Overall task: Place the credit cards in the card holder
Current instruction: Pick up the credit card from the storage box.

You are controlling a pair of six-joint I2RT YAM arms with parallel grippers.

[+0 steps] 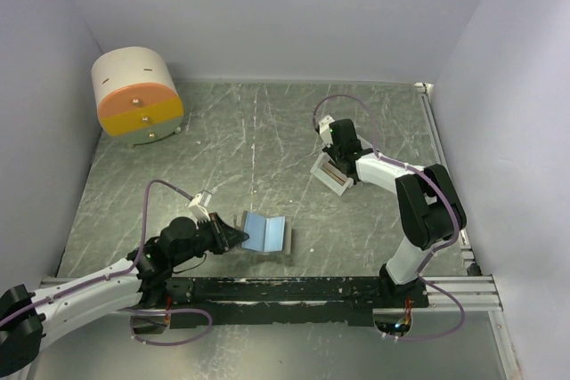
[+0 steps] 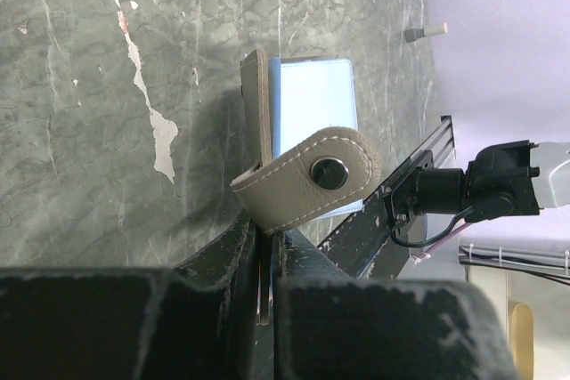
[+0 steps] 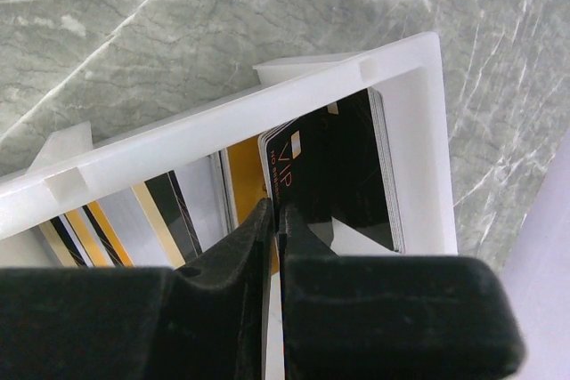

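The card holder (image 1: 264, 232) stands open on the table, taupe outside and light blue inside (image 2: 312, 113), its snap tab (image 2: 307, 180) curling toward the camera. My left gripper (image 2: 267, 242) is shut on its near wall, just below the tab. At the back right, my right gripper (image 3: 278, 215) reaches into a white slotted tray (image 3: 223, 131). There it is shut on the edge of a black credit card (image 3: 343, 175) lettered "VIP". Several other credit cards (image 3: 160, 211), striped gold, black and grey, stand in the tray's left slots.
A large round cream-and-orange drum (image 1: 136, 95) sits at the back left. The white tray (image 1: 321, 166) lies right of centre under the right gripper (image 1: 334, 169). Purple walls close the table on three sides, and a black rail (image 1: 294, 289) runs along the near edge.
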